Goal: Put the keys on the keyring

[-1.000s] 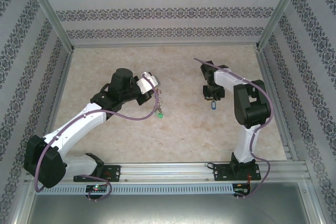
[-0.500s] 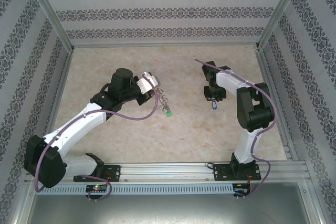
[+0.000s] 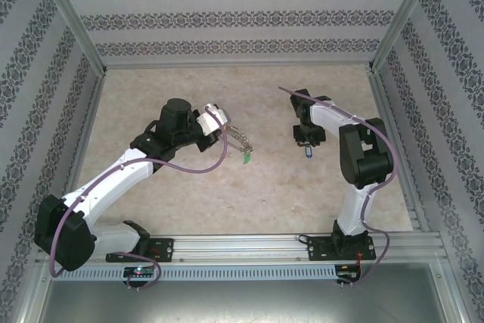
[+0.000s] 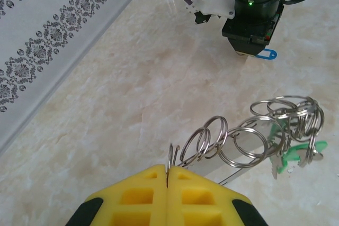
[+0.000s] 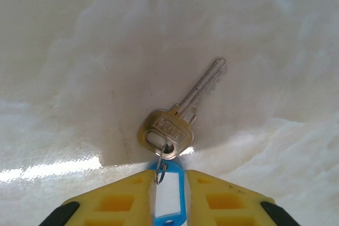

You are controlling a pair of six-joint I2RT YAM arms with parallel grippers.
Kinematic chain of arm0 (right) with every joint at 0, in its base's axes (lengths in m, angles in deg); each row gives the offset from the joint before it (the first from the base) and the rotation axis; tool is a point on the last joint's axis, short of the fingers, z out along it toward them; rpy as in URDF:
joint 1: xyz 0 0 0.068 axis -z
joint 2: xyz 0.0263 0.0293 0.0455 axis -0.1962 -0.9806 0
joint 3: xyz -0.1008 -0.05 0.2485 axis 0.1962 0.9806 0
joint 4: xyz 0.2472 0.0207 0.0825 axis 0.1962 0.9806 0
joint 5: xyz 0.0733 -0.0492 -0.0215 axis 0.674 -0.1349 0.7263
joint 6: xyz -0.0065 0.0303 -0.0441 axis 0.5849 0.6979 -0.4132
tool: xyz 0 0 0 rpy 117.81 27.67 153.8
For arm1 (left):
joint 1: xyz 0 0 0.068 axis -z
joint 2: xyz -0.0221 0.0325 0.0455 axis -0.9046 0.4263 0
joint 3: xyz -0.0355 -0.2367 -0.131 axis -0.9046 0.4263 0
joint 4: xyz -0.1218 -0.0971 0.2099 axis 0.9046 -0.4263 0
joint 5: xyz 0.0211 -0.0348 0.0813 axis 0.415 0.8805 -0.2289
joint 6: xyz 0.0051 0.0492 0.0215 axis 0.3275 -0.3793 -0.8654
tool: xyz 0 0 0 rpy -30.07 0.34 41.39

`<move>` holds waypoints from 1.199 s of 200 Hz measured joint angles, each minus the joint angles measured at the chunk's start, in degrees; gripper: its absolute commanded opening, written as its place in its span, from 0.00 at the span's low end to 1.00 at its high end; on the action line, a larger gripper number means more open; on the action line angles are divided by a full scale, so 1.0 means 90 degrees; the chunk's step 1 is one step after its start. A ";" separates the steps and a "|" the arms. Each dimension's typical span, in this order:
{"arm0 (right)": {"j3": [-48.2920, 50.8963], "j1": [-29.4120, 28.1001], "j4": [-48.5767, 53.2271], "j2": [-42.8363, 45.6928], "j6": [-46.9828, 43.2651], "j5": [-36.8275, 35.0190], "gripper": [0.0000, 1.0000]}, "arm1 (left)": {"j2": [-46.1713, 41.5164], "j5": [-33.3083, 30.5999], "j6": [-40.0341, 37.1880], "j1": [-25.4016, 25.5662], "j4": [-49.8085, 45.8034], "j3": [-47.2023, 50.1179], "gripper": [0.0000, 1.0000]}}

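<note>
Over table [image 3: 189, 88], left hand [image 4: 167, 170] pinching keyring [image 4: 210, 167], right hand [image 5: 168, 175] gripping blue tag [image 5: 168, 195]

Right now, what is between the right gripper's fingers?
A blue tag with a white label, pinched in the right gripper; its small ring holds a brass-headed key lying on the table. The tag's near end is hidden.

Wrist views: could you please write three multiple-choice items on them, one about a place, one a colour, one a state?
1. Where is the blue tag? A between the fingers of the right gripper; B against the wall; C at the table's near edge.
2. Which colour is the tag hanging on the keyring? A red; B green; C yellow.
3. How is the left gripper? A wide open; B shut on the keyring; C shut on nothing.
A, fingers flank it; B, green shows among the rings; B, pads pinch the wire.
</note>
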 measured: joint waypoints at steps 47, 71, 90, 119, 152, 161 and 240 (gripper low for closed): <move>0.0000 0.0000 0.0002 -0.0092 -0.0007 -0.0068 0.18 | 0.0000 0.0000 0.0002 0.0000 -0.0002 0.0000 0.00; 0.0000 0.0000 0.0000 -0.0119 -0.0032 -0.0073 0.15 | 0.0000 0.0000 0.0002 0.0000 0.0000 0.0000 0.00; 0.0002 0.0000 -0.0002 -0.0119 -0.0058 -0.0080 0.13 | 0.0000 0.0000 0.0002 0.0000 -0.0002 0.0000 0.00; 0.0007 0.0000 -0.0022 -0.0119 -0.0073 -0.0092 0.12 | 0.0000 0.0000 0.0002 0.0000 0.0000 0.0000 0.00; 0.0007 0.0000 -0.0027 -0.0121 -0.0100 -0.0095 0.08 | 0.0000 -0.0002 0.0002 0.0000 -0.0002 0.0000 0.00; 0.0007 0.0000 -0.0027 -0.0121 -0.0100 -0.0095 0.07 | 0.0000 0.0000 0.0002 0.0000 -0.0002 0.0000 0.00; 0.0243 -0.0036 -0.0272 0.0121 -0.0612 -0.0017 0.00 | -0.0002 0.0002 -0.0005 0.0000 -0.0005 0.0000 0.00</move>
